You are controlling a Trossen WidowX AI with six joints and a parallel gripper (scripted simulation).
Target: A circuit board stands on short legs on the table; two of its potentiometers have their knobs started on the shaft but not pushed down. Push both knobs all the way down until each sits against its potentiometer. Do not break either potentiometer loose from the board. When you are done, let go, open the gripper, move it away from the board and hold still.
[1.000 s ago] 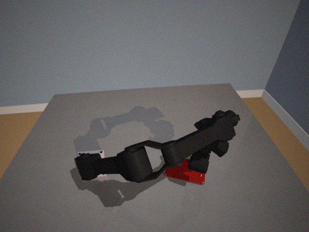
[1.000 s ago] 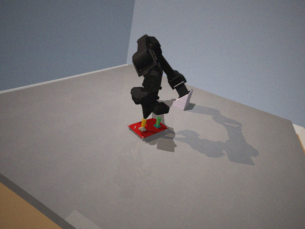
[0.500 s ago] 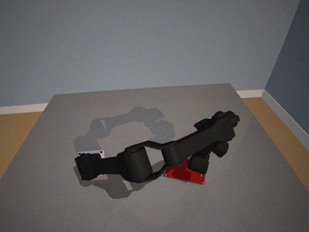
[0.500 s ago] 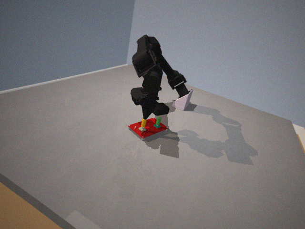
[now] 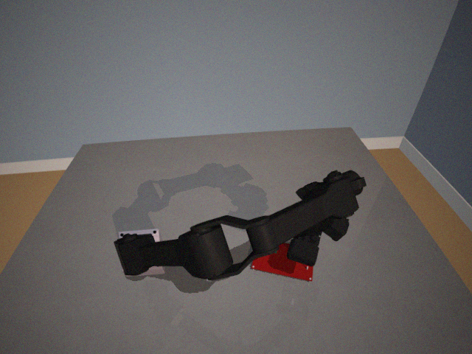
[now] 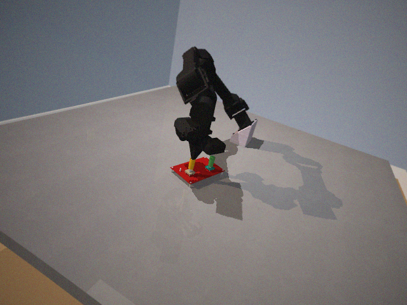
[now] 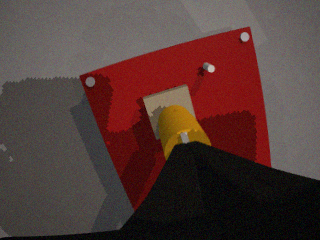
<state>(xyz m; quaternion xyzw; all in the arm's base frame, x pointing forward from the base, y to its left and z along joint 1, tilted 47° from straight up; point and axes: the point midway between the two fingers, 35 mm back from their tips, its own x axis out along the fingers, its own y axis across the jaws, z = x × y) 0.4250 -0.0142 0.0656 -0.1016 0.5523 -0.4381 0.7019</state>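
Note:
The red circuit board [image 5: 261,263] [image 6: 201,176] [image 7: 122,95] stands on short legs. A yellow knob [image 6: 191,164] [image 7: 175,119] stands above the beige potentiometer [image 6: 189,172] [image 7: 175,96]. A green knob [image 6: 212,161] stands above the teal potentiometer [image 6: 210,168]; both are out of the wrist view. My gripper [image 6: 194,158] [image 7: 186,154] is shut and empty, its tips at the top of the yellow knob, seemingly touching it. In the top view the arm hides both knobs and the fingertips. How far each knob sits down its shaft is hard to tell.
A small white post [image 6: 180,169] [image 7: 209,68] stands on the board near the beige potentiometer. The arm's pale base plate [image 5: 159,237] [image 6: 243,136] is on the table [image 5: 236,312] [image 6: 114,197]. The arm's shadow falls across part of the board.

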